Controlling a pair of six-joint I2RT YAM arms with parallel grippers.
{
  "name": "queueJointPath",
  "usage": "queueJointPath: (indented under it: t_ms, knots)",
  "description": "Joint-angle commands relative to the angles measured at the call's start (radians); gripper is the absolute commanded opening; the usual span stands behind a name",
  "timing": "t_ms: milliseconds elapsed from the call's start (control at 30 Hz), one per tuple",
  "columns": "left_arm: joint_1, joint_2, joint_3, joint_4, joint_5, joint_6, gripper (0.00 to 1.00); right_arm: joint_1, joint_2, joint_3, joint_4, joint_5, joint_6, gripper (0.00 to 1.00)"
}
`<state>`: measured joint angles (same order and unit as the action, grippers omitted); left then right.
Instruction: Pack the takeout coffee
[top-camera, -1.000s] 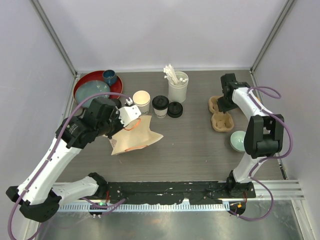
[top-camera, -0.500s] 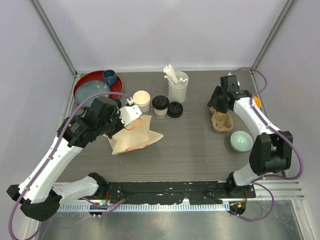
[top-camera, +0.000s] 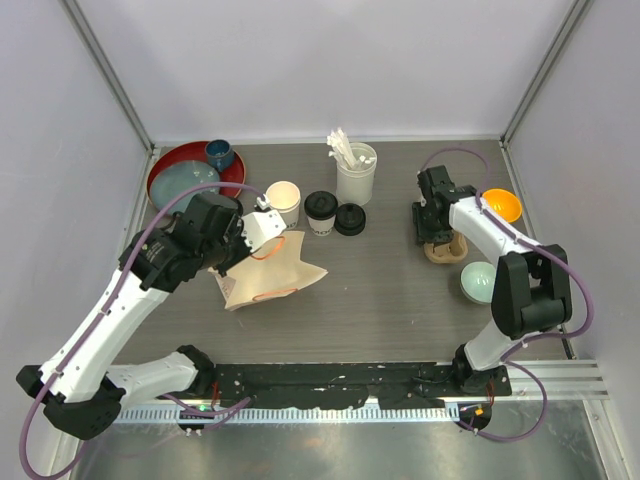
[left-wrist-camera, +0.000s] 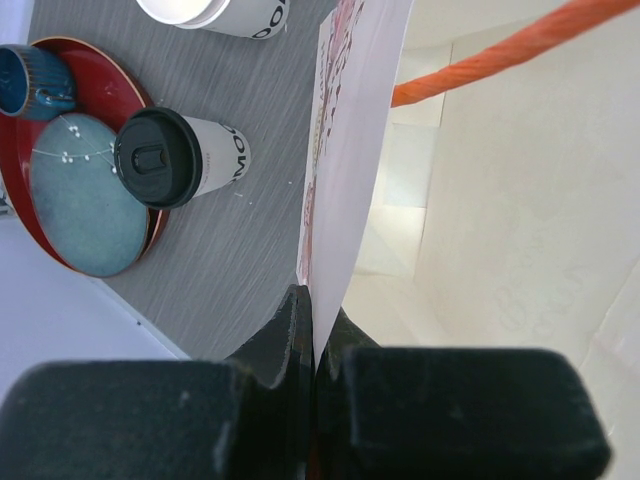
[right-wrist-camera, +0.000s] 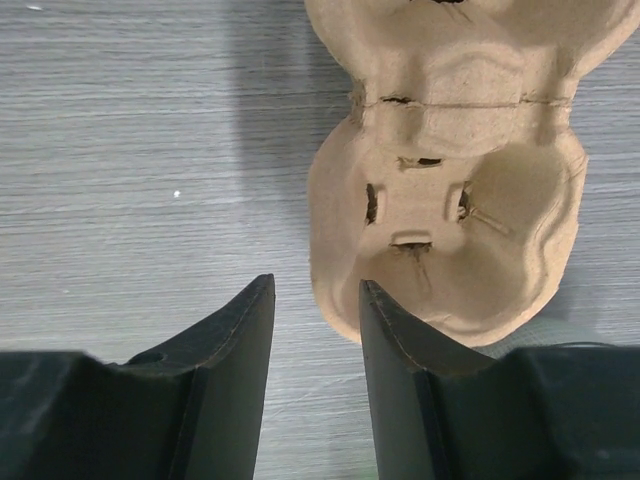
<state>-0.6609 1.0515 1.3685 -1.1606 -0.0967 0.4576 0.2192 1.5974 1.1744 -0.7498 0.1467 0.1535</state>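
**Carrier grab pending, bag pinched**

L gripper (left-wrist-camera: 312, 305) is clamped tight on the paper bag (top-camera: 270, 275) edge. R gripper (right-wrist-camera: 315, 290) hovers part-open and empty, with its jaws just beside the pulp carrier (right-wrist-camera: 450, 200) rim. Prob. best approach: shift so the rim sits btwn the fingers, then close. The lidded cup (top-camera: 320, 212), unlidded cup (top-camera: 283, 201) and loose lid (top-camera: 350, 218) stand just behind the bag, well apart from the carrier.
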Motion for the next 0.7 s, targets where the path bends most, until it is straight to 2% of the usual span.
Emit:
queueJointPath:
  t_ms: [0,100,133,167,267,433,567,667]
  knots:
    - [-0.005,-0.002,0.020,0.015,-0.005,0.015,0.00,-0.003,0.036,0.042,-0.003,0.045,-0.101,0.43]
    - [-0.005,-0.001,0.018,0.013,-0.006,0.016,0.00,-0.003,0.062,0.053,-0.006,0.013,-0.120,0.40]
    - [-0.005,-0.001,0.020,0.013,-0.006,0.016,0.00,-0.004,0.062,0.056,-0.006,0.007,-0.120,0.37]
    - [-0.005,-0.001,0.020,0.013,-0.006,0.018,0.00,-0.003,0.062,0.057,-0.003,0.008,-0.118,0.29]
    - [-0.005,-0.002,0.020,0.009,-0.006,0.019,0.00,-0.003,0.046,0.062,0.001,0.016,-0.117,0.21]
    - [-0.005,-0.001,0.014,0.007,-0.005,0.020,0.00,-0.003,0.026,0.085,-0.017,0.008,-0.115,0.23]
    - [-0.005,0.001,0.015,0.007,0.000,0.024,0.00,-0.003,0.007,0.090,-0.022,-0.021,-0.117,0.36]
    - [-0.005,0.001,0.017,0.007,0.002,0.024,0.00,-0.003,0.012,0.094,-0.031,-0.018,-0.120,0.37]
